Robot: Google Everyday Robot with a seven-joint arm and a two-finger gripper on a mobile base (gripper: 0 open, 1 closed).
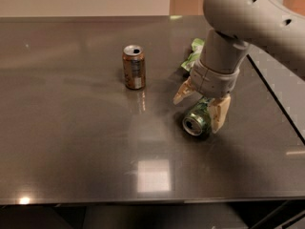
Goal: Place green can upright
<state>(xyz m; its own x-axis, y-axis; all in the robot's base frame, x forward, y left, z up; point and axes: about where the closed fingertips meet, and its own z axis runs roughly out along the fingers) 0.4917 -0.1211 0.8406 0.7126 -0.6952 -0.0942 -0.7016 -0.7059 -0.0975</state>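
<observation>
The green can (pixel 197 119) lies on its side on the dark table (pixel 71 142), its silver top facing the camera. My gripper (pixel 200 109) is right over it, open, with one cream finger (pixel 183 92) behind and to the left of the can and the other finger (pixel 218 113) against its right side. The fingers straddle the can and part of its body is hidden by the wrist.
A brown-orange can (pixel 134 66) stands upright left of the gripper. A light green snack bag (pixel 194 54) lies behind the arm, mostly hidden. The table's right edge (pixel 276 99) runs close to the arm.
</observation>
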